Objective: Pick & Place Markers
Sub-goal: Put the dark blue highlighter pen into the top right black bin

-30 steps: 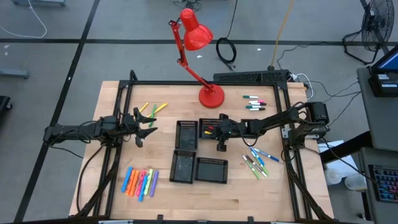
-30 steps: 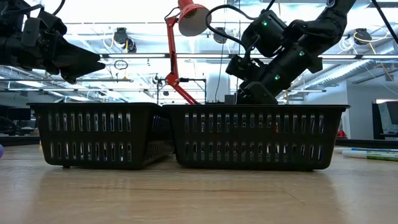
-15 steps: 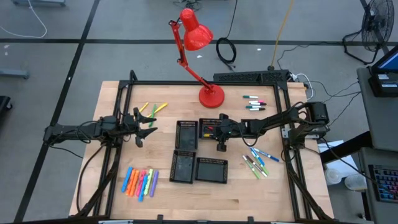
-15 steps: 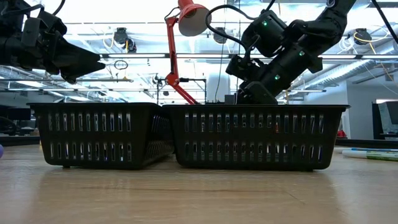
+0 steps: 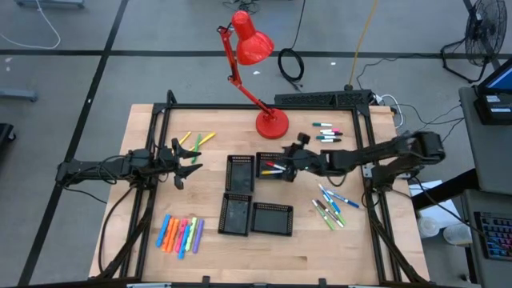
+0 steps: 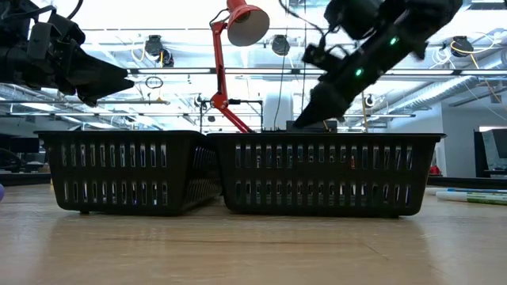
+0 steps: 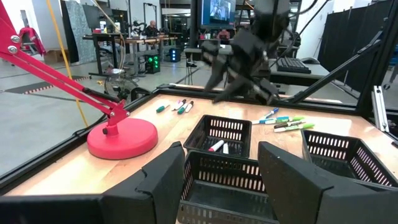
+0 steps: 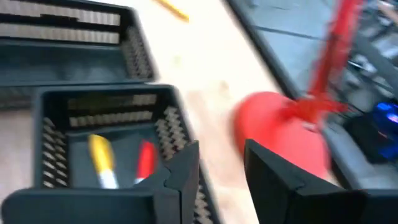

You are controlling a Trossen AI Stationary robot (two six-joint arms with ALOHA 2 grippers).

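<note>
Four trays: black mesh trays [image 5: 258, 194] sit grouped at the middle of the wooden table [image 5: 144, 248], two in a back row and two in a front row.
Back right tray: this tray [image 5: 272, 168] holds a yellow-capped marker [image 8: 99, 160] and a red-capped marker [image 8: 145, 158] lying side by side on its floor.
Right gripper: the right gripper [image 5: 294, 158] hangs above the back right tray's right edge, fingers [image 8: 183, 174] spread apart with nothing between them.
Left gripper: the left gripper [image 5: 186, 162] hovers over the left part of the table, well apart from the trays, fingers [image 7: 165, 180] spread wide and empty.
Neon markers: a row of orange, pink, yellow and purple markers [image 5: 181, 234] lies on the table near the front left, left of the front trays.
Yellow-green markers: a few markers [image 5: 197, 140] lie at the back left, just behind the left gripper.
Back right markers: white markers with coloured caps [image 5: 326, 130] lie right of the lamp base.
Right side markers: blue and green markers [image 5: 332, 205] lie scattered to the right of the front trays.
Lamp: a red desk lamp [image 5: 254, 48] stands with its round base [image 5: 271, 123] on the table behind the trays.
</note>
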